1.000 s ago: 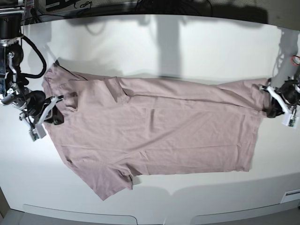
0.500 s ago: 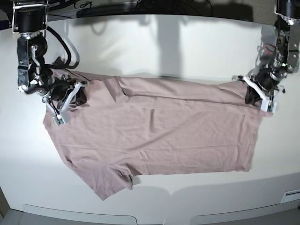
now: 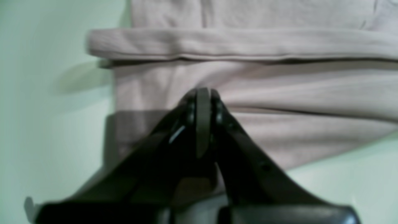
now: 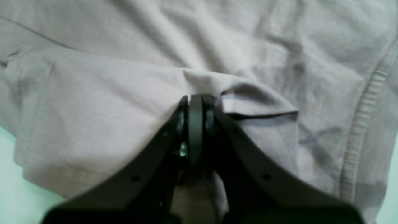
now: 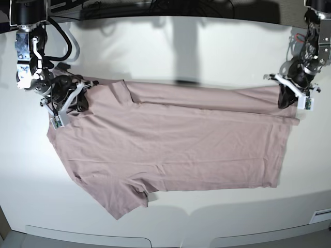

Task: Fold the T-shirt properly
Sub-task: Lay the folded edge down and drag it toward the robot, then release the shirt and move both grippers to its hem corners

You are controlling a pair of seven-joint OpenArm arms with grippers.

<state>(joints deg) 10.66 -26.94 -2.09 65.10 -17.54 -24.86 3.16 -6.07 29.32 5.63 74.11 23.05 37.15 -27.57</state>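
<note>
The dusty-pink short-sleeved cotton T-shirt (image 5: 170,142) lies spread on the white bench (image 5: 170,46), its long axis running side to side in the base view, with its far long edge already turned over in a narrow band toward the middle. Each end of that band is pinched — the right claw (image 5: 77,98) clenched on cloth at the collar-and-shoulder end, the left claw (image 5: 287,97) clenched on the hem end — so the rest of the garment lies nearward of both, equally placed. No label, brand or writing is readable.
</note>
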